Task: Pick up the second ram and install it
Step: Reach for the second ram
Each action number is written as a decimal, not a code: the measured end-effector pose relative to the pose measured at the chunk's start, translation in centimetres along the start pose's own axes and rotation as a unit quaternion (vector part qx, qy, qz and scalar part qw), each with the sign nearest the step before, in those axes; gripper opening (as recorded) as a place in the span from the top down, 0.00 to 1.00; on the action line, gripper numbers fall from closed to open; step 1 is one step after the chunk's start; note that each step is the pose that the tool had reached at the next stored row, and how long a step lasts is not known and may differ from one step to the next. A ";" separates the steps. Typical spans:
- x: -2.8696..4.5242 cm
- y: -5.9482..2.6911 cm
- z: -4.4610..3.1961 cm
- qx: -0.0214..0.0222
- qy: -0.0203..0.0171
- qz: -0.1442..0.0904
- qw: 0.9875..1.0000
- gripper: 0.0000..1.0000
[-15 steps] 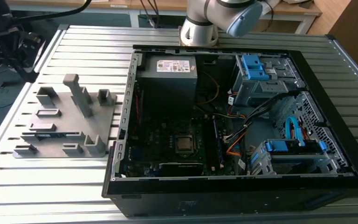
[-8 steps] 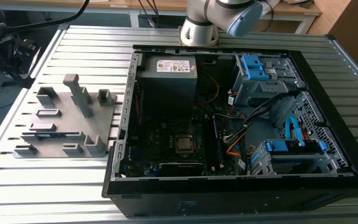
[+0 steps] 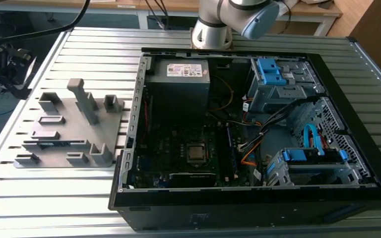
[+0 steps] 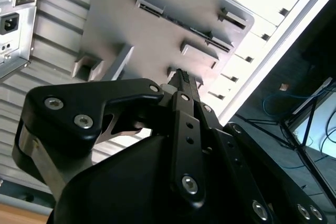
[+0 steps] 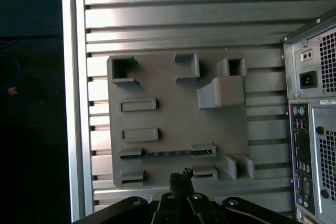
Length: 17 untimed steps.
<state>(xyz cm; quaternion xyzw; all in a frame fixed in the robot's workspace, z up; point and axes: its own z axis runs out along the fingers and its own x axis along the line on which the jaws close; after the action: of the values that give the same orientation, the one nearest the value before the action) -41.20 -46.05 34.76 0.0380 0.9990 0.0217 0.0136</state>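
The second ram point(image 3: 53, 144) is a thin blue-green stick standing on edge between two holders of the grey fixture plate point(image 3: 65, 106), at the exterior view's left of the open computer case point(image 3: 257, 129). In both wrist views it shows as a dark strip point(image 5: 166, 153) point(image 4: 184, 24) between its holders. My gripper point(image 5: 181, 178) point(image 4: 184, 78) hangs well above the plate, off to one side of the stick. Its black fingertips are pressed together with nothing between them.
The plate carries several raised blocks and a tall post point(image 3: 85, 99). Inside the case lie the motherboard with its processor socket point(image 3: 195, 152), long memory slots point(image 3: 230, 146) beside it, the power supply point(image 3: 177, 84), cables and blue drive bays point(image 3: 273, 74). The slatted metal table point(image 3: 38, 198) lies all around.
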 end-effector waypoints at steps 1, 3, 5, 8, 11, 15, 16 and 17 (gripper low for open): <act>0.14 -0.09 0.08 0.000 0.000 0.000 1.000 0.90; 0.44 -0.28 0.27 0.000 0.000 0.000 1.000 0.90; 0.68 -0.51 0.51 0.000 0.000 0.000 1.000 0.90; 0.91 -0.83 0.99 0.000 0.000 0.000 1.000 0.90; 1.09 -1.01 1.51 0.000 0.000 0.000 1.000 0.90; 1.42 -1.28 2.23 0.000 0.000 0.000 1.000 0.90; 1.52 -1.35 2.40 0.000 0.000 0.000 1.000 0.90; 1.61 -1.44 2.58 0.000 0.000 0.000 1.000 0.90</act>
<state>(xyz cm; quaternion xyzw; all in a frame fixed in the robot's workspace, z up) -42.84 -47.25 32.08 0.0380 0.9990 0.0217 0.0136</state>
